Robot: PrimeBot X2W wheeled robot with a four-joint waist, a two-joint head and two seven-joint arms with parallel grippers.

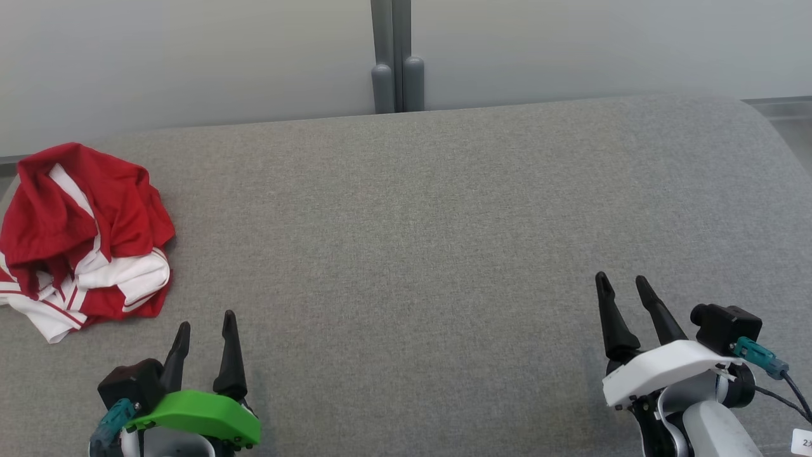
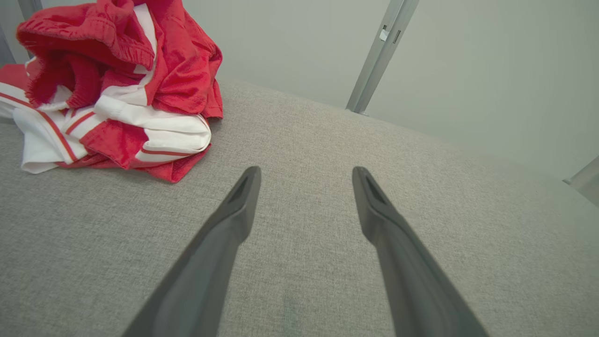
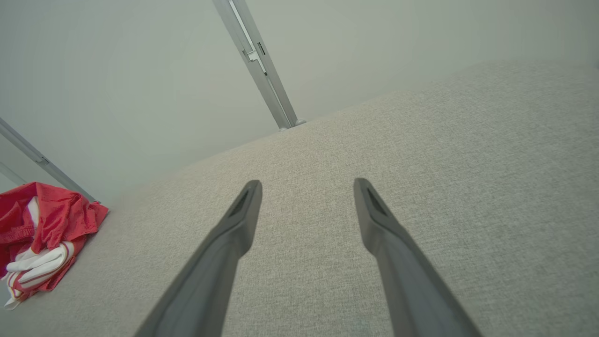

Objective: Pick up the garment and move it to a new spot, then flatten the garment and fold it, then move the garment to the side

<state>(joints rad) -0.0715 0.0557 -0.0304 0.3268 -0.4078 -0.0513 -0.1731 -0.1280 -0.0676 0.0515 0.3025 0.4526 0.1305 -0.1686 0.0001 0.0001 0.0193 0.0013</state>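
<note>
The first step, picking up the garment, is not yet begun. The garment (image 1: pixel 82 235), red with white panels and stripes, lies crumpled in a heap at about 9 o'clock in the head view, near the left end of the grey fabric-covered worktop (image 1: pixel 412 254). It rests straight on the cloth surface, in no basket or bin. The left claw (image 1: pixel 207 320) sits at 7 o'clock, just below and to the right of the heap but apart from it, its two dark fingers moderately spread and holding nothing. The right claw (image 1: pixel 621 278) sits at 5 o'clock, well apart from the garment, fingers likewise parted and empty. In the left wrist view the heap lies at 10 o'clock of the fingers, off their line. The next move probably falls to the left arm: swing toward 10 o'clock, come down on a raised fold and close on it, then carry the garment toward the bare middle of the worktop. A bunched pile may lift in a clump, so a grip on an outer edge would likely serve the later flattening better.
</note>
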